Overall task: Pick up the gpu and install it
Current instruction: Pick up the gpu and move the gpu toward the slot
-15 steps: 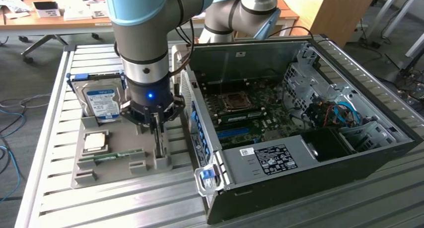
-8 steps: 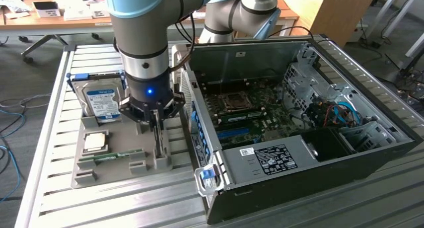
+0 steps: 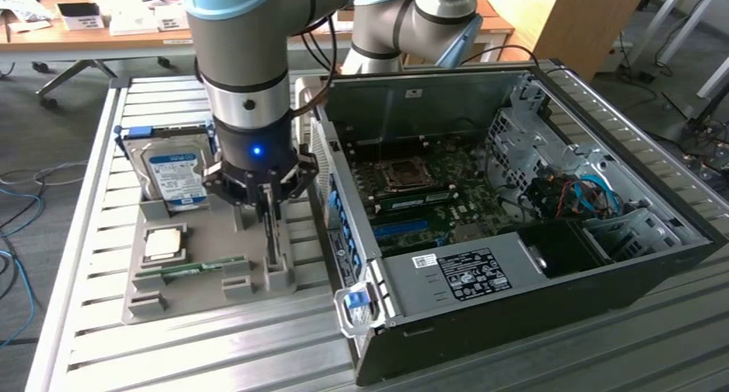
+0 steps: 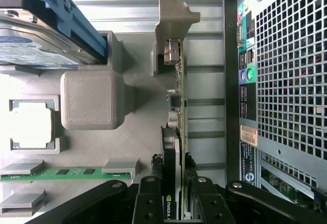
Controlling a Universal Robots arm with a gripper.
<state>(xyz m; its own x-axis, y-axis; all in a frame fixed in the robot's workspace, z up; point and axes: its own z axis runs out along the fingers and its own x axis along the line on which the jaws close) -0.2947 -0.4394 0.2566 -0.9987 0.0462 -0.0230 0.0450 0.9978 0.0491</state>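
The gpu [image 3: 275, 245] stands on its edge in a slot of the grey tray [image 3: 222, 230], near the side closest to the open computer case [image 3: 638, 264]. In the wrist view the gpu [image 4: 178, 96] shows as a thin green-edged card with a black fan housing and a grey metal bracket at its far end. My gripper [image 3: 268, 206] has come straight down over it. Its black fingers [image 4: 149, 196] press against both faces of the card, so the gripper [image 4: 173, 206] is shut on the gpu. The card still sits in its slot.
On the same tray stand a silver hard drive [image 3: 173, 174] in a blue frame, a processor chip [image 3: 166, 242] and a green memory stick [image 3: 194, 268]. The case lies on its side with the motherboard [image 3: 439, 196] exposed; its perforated rear panel [image 4: 286, 81] is close beside the gpu.
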